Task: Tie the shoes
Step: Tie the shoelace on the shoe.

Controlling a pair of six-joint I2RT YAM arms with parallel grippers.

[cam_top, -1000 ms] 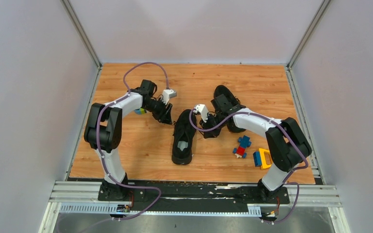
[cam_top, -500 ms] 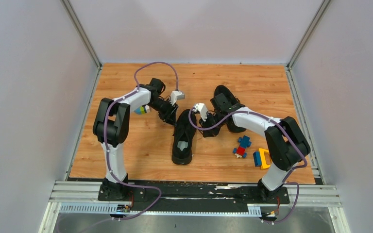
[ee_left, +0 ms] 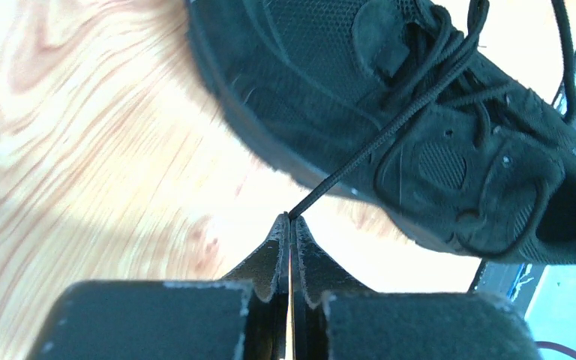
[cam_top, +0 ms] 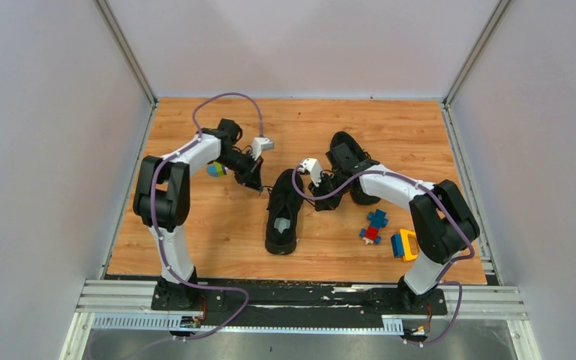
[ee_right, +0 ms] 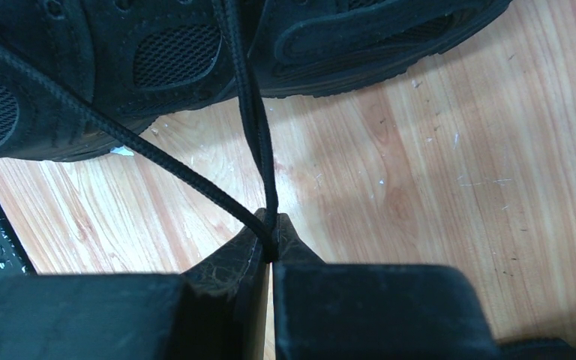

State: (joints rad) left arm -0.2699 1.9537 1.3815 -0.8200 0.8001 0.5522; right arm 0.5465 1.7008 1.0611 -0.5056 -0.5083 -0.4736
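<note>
The left claw (ee_left: 290,219) is shut tight on the tip of a thin black lace (ee_left: 360,154). The lace runs up to a black shoe (ee_left: 390,112) lying on the wood desk (ee_left: 82,150). The right claw (ee_right: 270,225) is shut tight on lace strands (ee_right: 251,112) from the shoe in front of it. From above, that middle shoe has a pale insole (cam_top: 282,223) inside. The other shoe (cam_top: 343,146) sits farther back, partly under the right arm.
</note>
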